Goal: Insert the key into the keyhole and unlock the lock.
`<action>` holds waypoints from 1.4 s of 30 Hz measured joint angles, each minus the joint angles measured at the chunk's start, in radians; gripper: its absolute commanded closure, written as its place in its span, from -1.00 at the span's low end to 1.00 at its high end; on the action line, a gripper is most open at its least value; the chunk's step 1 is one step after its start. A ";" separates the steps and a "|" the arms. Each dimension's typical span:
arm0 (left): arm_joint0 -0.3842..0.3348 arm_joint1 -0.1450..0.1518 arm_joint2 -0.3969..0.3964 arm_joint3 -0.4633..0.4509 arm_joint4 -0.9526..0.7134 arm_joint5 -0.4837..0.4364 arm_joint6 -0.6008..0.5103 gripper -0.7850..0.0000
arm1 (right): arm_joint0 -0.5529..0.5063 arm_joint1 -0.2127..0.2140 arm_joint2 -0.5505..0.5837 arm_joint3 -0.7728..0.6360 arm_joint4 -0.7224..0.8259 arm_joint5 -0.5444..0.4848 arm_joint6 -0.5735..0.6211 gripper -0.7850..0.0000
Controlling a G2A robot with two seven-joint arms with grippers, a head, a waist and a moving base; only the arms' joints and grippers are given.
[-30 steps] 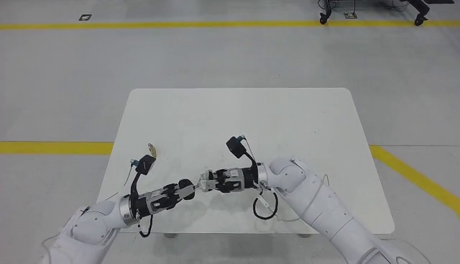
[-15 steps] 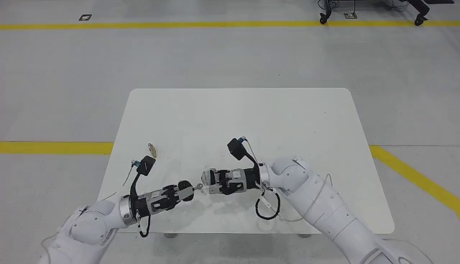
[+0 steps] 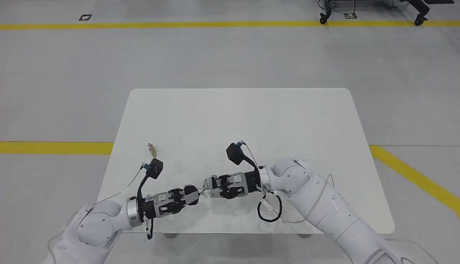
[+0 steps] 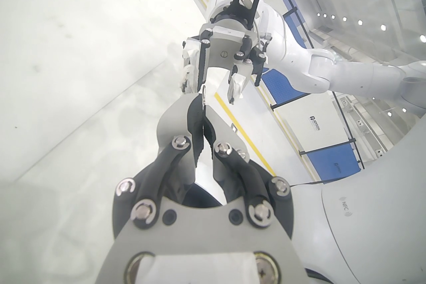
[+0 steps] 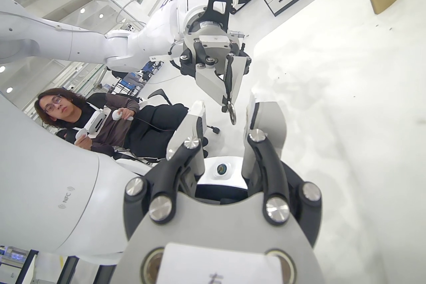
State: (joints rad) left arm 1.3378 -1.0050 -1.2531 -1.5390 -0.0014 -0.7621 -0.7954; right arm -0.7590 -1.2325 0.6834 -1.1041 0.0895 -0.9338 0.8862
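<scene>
- The floor around us carries yellow lines (image 3: 215, 25). They are well away from the work and play no part in it.
- The table (image 3: 302, 120) is white. Both arms come in over its near edge and meet there, tip to tip.
- The right gripper (image 5: 227, 109) has its white fingers spread apart, holding nothing. The key's exposed end hangs in the gap between them, and we cannot tell whether either finger touches it.
- The left gripper (image 4: 201, 109) faces the right one, its black fingers pinched together on the key.
- The lock (image 3: 152, 149), a brass padlock, lies on the left part of the table. It is well apart from both grippers, and its shackle looks shut.
- The key (image 5: 232, 115) is held off the table in the left gripper, its ringed end poking out toward the right gripper.
- We judge the step in hand to be passing or regripping the key between the two grippers, so the task is at an early stage and the key has not yet gone into the keyhole.
- The next move calls for the right fingers to close squarely on the ringed end before the left fingers let go.
- Two things stand in the way. The left fingers cover most of the key, leaving little to take hold of. The lock lies loose and far off, so it will need steadying.
</scene>
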 measured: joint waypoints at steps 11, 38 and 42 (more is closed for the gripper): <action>-0.002 0.004 0.007 0.005 0.009 0.002 0.013 1.00 | 0.014 0.000 -0.025 0.009 -0.003 0.004 0.004 1.00; 0.072 0.071 -0.292 -0.031 -0.074 0.108 -0.070 -1.00 | -0.084 0.077 0.167 -0.045 0.022 -0.078 -0.128 1.00; 0.112 0.087 -0.386 -0.136 0.096 0.279 -0.051 -1.00 | -0.100 0.084 0.190 -0.058 0.029 -0.078 -0.137 1.00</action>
State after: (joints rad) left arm 1.4501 -0.9183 -1.6388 -1.6753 0.0946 -0.4834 -0.8469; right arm -0.8586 -1.1488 0.8731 -1.1616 0.1180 -1.0123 0.7491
